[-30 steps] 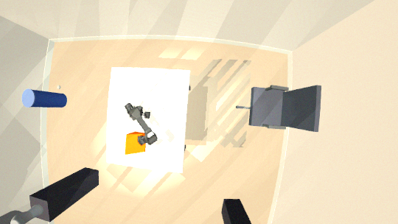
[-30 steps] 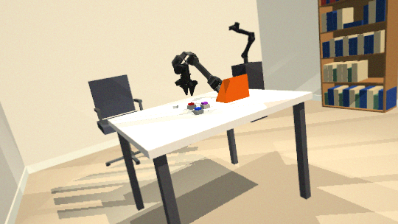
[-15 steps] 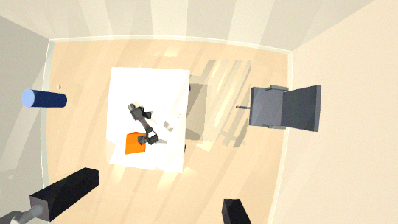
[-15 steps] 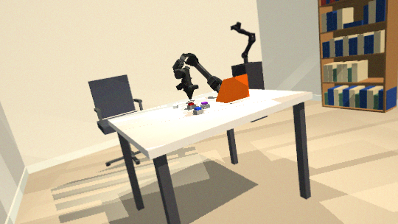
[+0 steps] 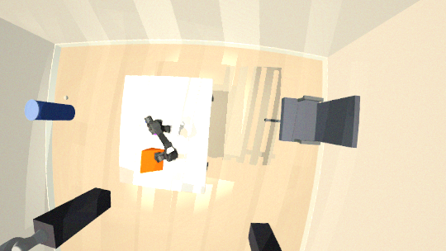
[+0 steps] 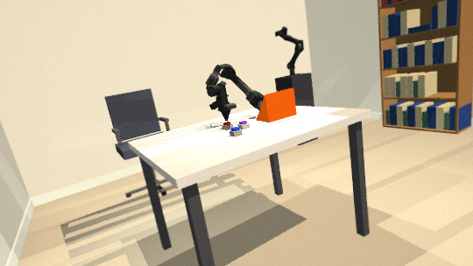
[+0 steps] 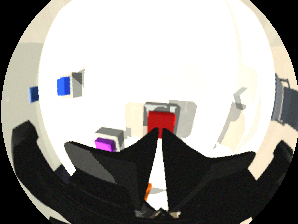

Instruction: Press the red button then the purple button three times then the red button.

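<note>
Red is the colour at the centre of the wrist view: the red button (image 7: 160,120) sits in its pale housing directly beyond the tips of the black fingers, which are closed together into a single point with nothing held between them. In the exterior view, the gripper (image 6: 227,115) points straight down at the middle of the frame, its tip just above or touching the red button (image 6: 227,124); contact cannot be confirmed.

This looks like step one of the task, the first press of the red button. The move in hand calls for pushing straight down until the button bottoms out, then lifting clear so it springs back. After that the tip must shift to the purple button (image 6: 243,122), just right of the red one in the exterior view and at lower left in the wrist view (image 7: 103,143), for three separate presses.

Counted on the white tabletop (image 6: 210,150): three buttons, one red, one purple and one blue (image 6: 236,129), clustered close together. One large orange wedge (image 6: 277,104) stands at the arm's base, right of centre. The blue button shows at the left of the wrist view, apart from the other two buttons.
</note>
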### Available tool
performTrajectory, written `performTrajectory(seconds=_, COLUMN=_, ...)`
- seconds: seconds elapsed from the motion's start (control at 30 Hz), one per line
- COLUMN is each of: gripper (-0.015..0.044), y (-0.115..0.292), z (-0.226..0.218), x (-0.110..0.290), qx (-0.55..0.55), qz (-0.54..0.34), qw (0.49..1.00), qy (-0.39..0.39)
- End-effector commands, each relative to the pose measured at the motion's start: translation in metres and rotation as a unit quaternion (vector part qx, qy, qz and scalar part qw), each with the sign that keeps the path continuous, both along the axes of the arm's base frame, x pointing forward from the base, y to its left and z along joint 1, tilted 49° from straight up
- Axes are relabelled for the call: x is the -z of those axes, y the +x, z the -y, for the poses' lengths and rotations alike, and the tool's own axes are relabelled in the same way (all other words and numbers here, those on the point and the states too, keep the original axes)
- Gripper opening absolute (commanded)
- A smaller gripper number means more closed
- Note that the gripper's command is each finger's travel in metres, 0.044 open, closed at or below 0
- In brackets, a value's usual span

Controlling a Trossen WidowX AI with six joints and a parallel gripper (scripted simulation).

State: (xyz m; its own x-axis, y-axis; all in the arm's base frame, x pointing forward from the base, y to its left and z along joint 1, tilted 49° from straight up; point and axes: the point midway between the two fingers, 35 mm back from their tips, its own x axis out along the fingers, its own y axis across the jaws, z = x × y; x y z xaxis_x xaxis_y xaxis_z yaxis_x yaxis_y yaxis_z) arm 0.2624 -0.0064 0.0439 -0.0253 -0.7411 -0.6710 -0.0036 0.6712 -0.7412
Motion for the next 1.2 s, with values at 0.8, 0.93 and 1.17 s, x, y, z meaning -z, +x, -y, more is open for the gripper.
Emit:
performTrajectory(seconds=0.8, gripper=0.002, y=-0.001, z=0.014, x=0.011, qx=-0.002, qz=-0.002, qw=1.0, qy=-0.002)
performTrajectory(seconds=0.93, gripper=0.002, y=-0.001, z=0.011, x=0.009, qx=-0.001, qz=0.0, qw=1.0, qy=-0.001)
performTrajectory(seconds=1.17, gripper=0.002, y=0.0, z=-0.011, x=-0.01, qx=-0.002, qz=-0.002, qw=1.0, qy=-0.001)
